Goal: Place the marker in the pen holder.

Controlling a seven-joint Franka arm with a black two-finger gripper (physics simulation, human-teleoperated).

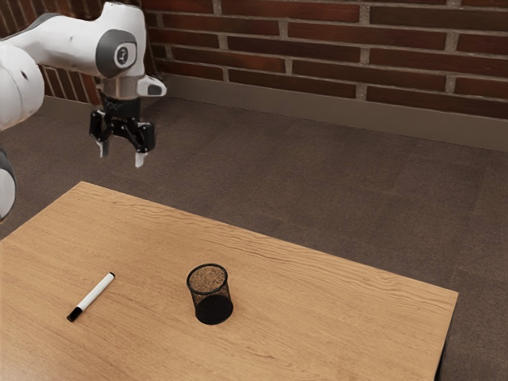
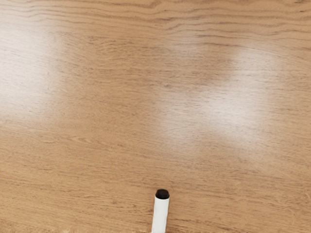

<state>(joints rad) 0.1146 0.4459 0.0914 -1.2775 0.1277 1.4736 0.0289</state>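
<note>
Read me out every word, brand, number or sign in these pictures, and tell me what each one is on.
No text can be read.
Round emblem on the white robot arm's dark grey joint cap: too small to read.
Small pale mark on the black mount above the black two-finger gripper: too small to read.
White marker with black ends: no lettering visible.
Black mesh pen holder: none visible.

No legible text, number or sign noted. Arm (image 1: 71, 44): small mark (image 1: 122, 55) on the dark joint cap (image 1: 105, 54), unreadable; faint marking (image 1: 115, 105) on the black collar (image 1: 131, 111) below, also unreadable.
</note>
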